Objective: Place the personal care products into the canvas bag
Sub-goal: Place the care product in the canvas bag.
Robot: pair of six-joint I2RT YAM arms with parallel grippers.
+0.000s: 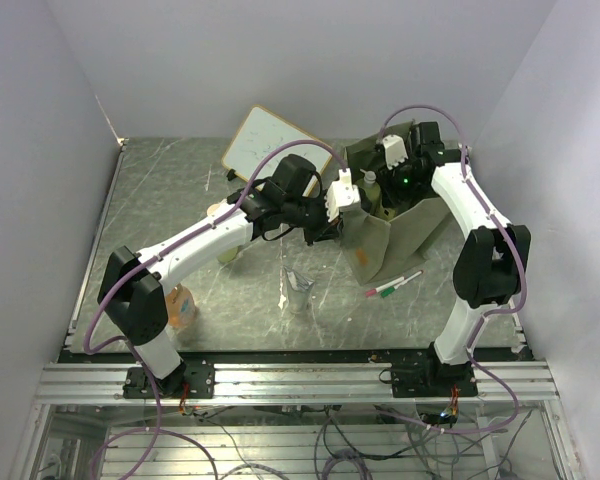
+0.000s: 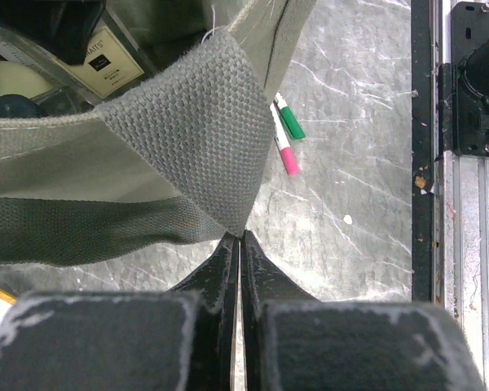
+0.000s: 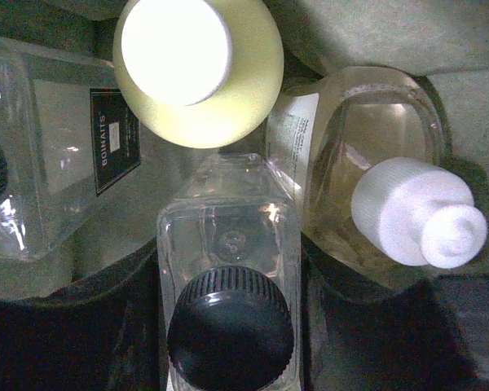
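Note:
The olive canvas bag [image 1: 405, 225] stands at the back right. My left gripper [image 1: 342, 200] is shut on the bag's near rim, pinching a cloth corner [image 2: 243, 235]. My right gripper [image 1: 398, 170] is down inside the bag, shut on a clear square glass bottle with a black cap [image 3: 228, 269]. Around it in the bag stand a pale-green bottle [image 3: 196, 65], an amber bottle with a white cap [image 3: 375, 187] and a second clear square bottle [image 3: 57, 163]. A clear pouch [image 1: 298, 290] and an orange-pink bottle [image 1: 181, 306] lie on the table.
A wood-framed whiteboard [image 1: 270, 145] leans at the back, left of the bag. Pink and green marker pens [image 1: 395, 285] lie in front of the bag, and also show in the left wrist view [image 2: 285, 134]. A pale item [image 1: 226, 254] is partly hidden under the left arm.

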